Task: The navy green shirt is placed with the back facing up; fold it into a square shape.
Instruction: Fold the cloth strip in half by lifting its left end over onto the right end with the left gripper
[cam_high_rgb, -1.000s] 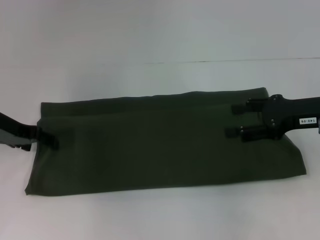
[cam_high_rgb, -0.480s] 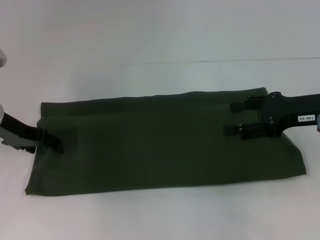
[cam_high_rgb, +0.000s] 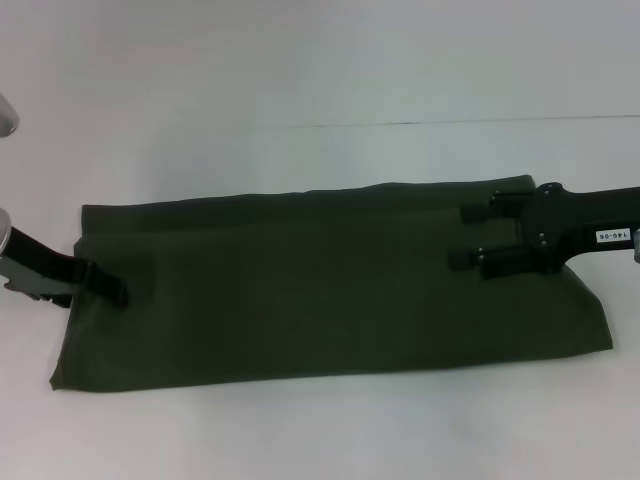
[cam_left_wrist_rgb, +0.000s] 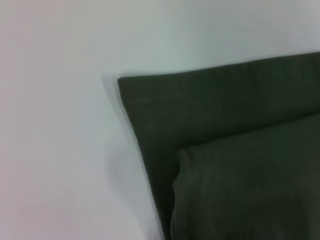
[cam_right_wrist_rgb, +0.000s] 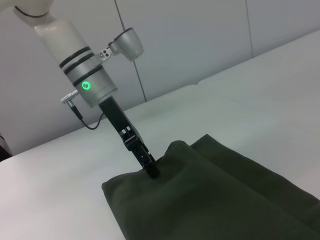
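- Lying flat across a white table (cam_high_rgb: 300, 60): a wide, soft, dark olive-green cloth shirt (cam_high_rgb: 330, 290), folded into a long band; likely light, limp, best pinched at both ends.
- Over its right end: black right gripper (cam_high_rgb: 467, 236), fingers spread wide.
- At its left edge: black left gripper (cam_high_rgb: 112, 290), opening impossible to tell.

Head looks down; both wrists (low, close) share the shirt (cam_high_rgb: 320, 290).

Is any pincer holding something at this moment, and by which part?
Right pincer is open above the navy green shirt, holding nothing. Left pincer touches the shirt's left edge; whether it grips cannot be told.
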